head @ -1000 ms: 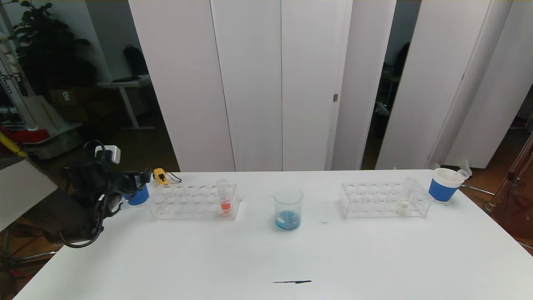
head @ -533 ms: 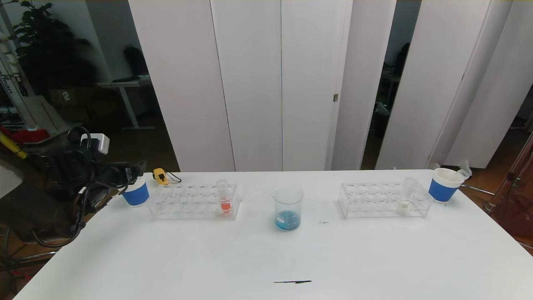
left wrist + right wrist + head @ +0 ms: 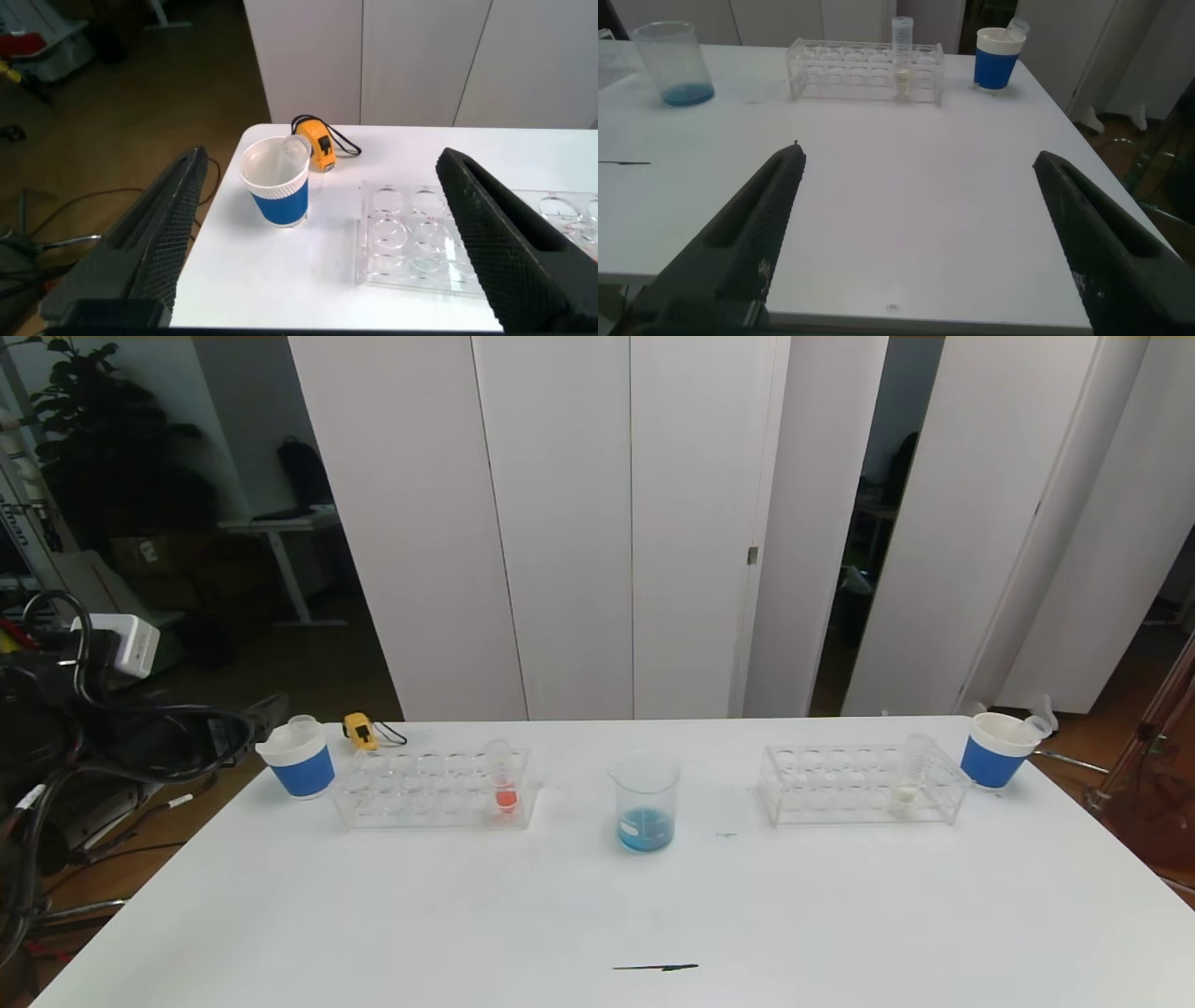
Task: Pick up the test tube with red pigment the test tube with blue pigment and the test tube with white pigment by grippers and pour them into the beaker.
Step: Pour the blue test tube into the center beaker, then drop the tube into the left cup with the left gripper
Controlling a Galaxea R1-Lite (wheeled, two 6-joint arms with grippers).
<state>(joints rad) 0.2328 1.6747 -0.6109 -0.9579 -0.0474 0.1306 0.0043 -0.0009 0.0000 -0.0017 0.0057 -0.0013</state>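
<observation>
The test tube with red pigment [image 3: 504, 779] stands in the left clear rack [image 3: 434, 791]. In the right rack [image 3: 859, 786] stands the test tube with white pigment [image 3: 907, 777]. Between the racks is the beaker [image 3: 644, 803], with blue liquid at its bottom. No test tube with blue pigment is in view. My left gripper [image 3: 322, 157] is open and empty, off the table's left edge, facing a blue paper cup [image 3: 276, 182]. An empty clear tube [image 3: 291, 149] leans in that cup. My right gripper [image 3: 920, 154] is open and empty, low over the table's near right part.
A yellow tape measure [image 3: 359, 730] lies behind the left rack. A second blue paper cup [image 3: 994, 751] stands at the far right, near the table's edge. A thin dark mark [image 3: 655, 968] lies on the table near the front edge.
My left arm has drawn back leftward and upward, away from the left paper cup and off the table. The cup now stands fully uncovered. Nothing on the table has moved.
</observation>
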